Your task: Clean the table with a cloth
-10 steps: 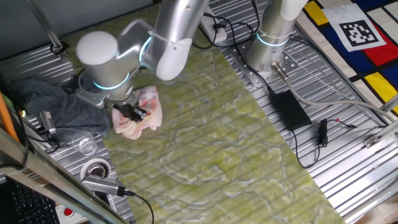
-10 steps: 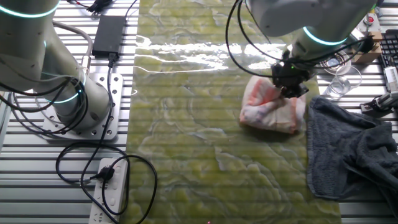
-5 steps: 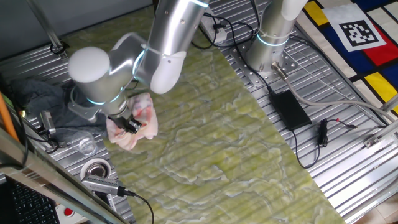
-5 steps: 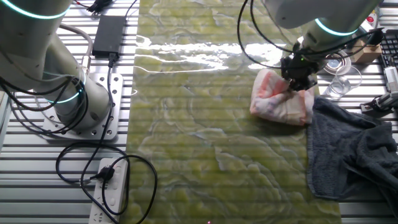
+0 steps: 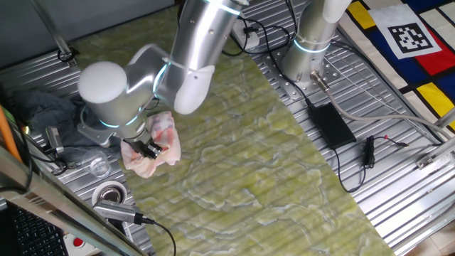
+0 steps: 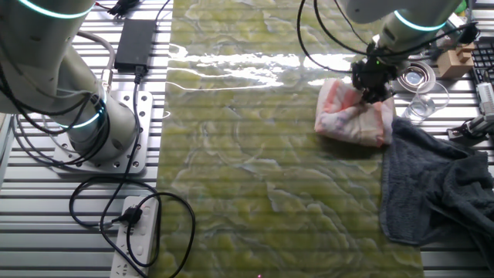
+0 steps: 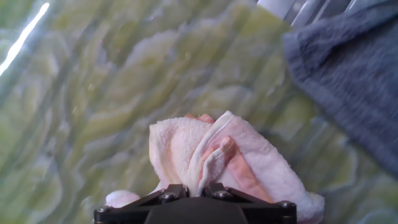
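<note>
The pink and white cloth (image 5: 158, 144) lies bunched on the yellow-green marbled table (image 5: 234, 156) near its edge. It also shows in the other fixed view (image 6: 351, 117) and in the hand view (image 7: 217, 155). My gripper (image 5: 148, 148) presses down on the cloth with its jaws shut on a fold of it. The other fixed view shows the gripper (image 6: 370, 83) at the cloth's far edge, and the hand view shows the gripper (image 7: 194, 190) pinching the fabric. The fingertips are buried in the cloth.
A dark grey cloth (image 6: 436, 185) lies right beside the pink cloth, partly on ribbed metal. A clear glass (image 6: 421, 104) and a metal cup (image 5: 110, 192) stand near the gripper. A second arm's base (image 6: 85, 123), a power brick (image 5: 330, 124) and cables sit on the metal panels.
The gripper has dragged the cloth across the table toward the edge by the glass and the grey cloth. The cloth stays pinched in the jaws.
</note>
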